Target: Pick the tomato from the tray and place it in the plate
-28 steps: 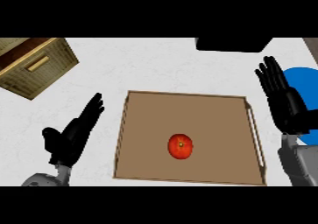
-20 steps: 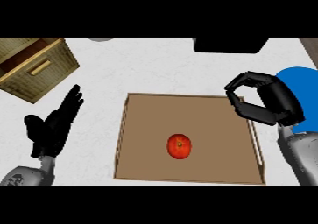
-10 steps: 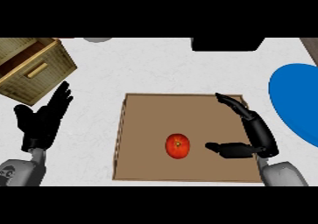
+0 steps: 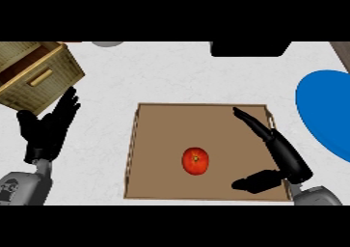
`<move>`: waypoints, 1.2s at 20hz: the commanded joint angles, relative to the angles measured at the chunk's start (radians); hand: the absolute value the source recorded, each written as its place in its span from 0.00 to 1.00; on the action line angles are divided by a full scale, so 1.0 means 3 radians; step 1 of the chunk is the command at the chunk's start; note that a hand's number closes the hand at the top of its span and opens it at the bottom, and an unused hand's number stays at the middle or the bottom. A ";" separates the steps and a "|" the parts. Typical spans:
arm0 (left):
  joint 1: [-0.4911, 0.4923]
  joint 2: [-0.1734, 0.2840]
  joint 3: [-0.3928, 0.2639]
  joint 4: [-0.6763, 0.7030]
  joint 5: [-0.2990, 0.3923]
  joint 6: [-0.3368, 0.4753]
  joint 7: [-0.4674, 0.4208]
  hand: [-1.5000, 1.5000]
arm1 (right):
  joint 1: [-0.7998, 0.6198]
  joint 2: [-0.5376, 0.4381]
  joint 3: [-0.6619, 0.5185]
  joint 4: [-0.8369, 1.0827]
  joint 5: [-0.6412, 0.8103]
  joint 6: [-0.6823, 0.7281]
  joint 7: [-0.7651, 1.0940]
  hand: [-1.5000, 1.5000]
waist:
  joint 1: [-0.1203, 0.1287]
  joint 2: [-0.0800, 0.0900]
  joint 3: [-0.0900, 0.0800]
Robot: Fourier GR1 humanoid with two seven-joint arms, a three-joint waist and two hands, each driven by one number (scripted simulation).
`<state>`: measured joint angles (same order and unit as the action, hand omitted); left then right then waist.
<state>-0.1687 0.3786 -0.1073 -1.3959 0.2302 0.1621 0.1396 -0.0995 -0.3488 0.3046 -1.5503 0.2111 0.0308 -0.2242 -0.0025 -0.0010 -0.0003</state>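
A white counter [image 4: 170, 77] carries a brown tray [image 4: 163, 120] beside a blue plate [image 4: 330, 111], the left hand [image 4: 46, 130] rests with fingers spread, the right hand [image 4: 277, 154] spreads straight fingers and thumb over the tray beside the tomato [image 4: 196, 160] at its middle.
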 commanded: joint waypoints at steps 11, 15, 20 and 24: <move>-0.0068 -0.0195 0.0085 0.0074 -0.0148 -0.0073 0.0001 0.50 | -0.0223 0.0052 0.0555 -0.0681 0.0800 0.0552 0.1601 0.00 | -0.0001 0.0000 -0.0001; -0.0095 -0.0121 0.0213 0.0181 -0.0153 -0.0230 -0.0066 0.50 | -0.0359 0.0102 0.0554 -0.0333 0.0989 0.0710 0.1582 0.00 | 0.0010 0.0006 0.0000; 0.0039 -0.0228 0.0189 -0.0125 -0.0288 -0.0139 0.0124 0.50 | -0.0489 0.0284 0.0573 -0.0318 0.1153 0.0988 0.1839 0.00 | 0.0018 0.0002 0.0001; -0.0120 -0.0233 0.0317 0.0124 -0.0292 -0.0271 0.0108 0.50 | -0.0398 0.0425 0.0670 -0.0240 0.1311 0.1072 0.1861 0.00 | 0.0006 0.0004 0.0001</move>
<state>-0.1689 0.3084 -0.0441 -1.4011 0.1471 0.1101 0.1584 -0.2267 -0.2593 0.4866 -1.6339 0.5609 0.3174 0.3098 0.0021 -0.0001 -0.0001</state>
